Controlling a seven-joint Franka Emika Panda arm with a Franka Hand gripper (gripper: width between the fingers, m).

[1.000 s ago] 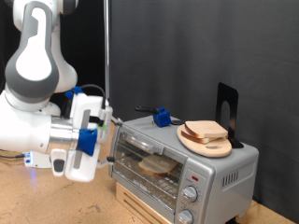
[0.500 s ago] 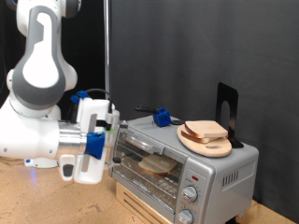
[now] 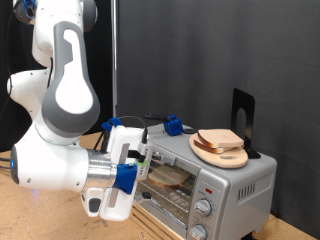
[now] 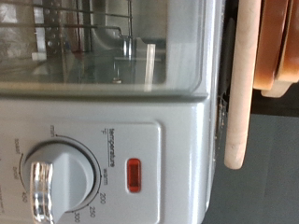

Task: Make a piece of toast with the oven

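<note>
The silver-grey oven (image 3: 225, 185) stands at the exterior view's right with its glass door shut. Two pieces of toast (image 3: 222, 139) lie on a round light-wood board (image 3: 212, 153) on the oven's roof. Another slice (image 3: 178, 178) shows through the glass on the wire rack. My gripper (image 3: 143, 165) is in front of the door's left part and hides it. The wrist view shows no fingers, only the glass door (image 4: 103, 47) close up, a round knob (image 4: 47, 182), a red lamp (image 4: 134, 175) and the board's edge (image 4: 241, 84).
A blue clip (image 3: 173, 126) and a black stand (image 3: 243, 115) sit on the oven's roof. The oven rests on a low wooden base (image 3: 150, 215). A black curtain hangs behind. The wooden table (image 3: 40, 215) stretches to the exterior view's left.
My arm has swung towards the exterior view's right and lower, bringing the gripper in front of the oven door. Toast, board and oven have not moved.
</note>
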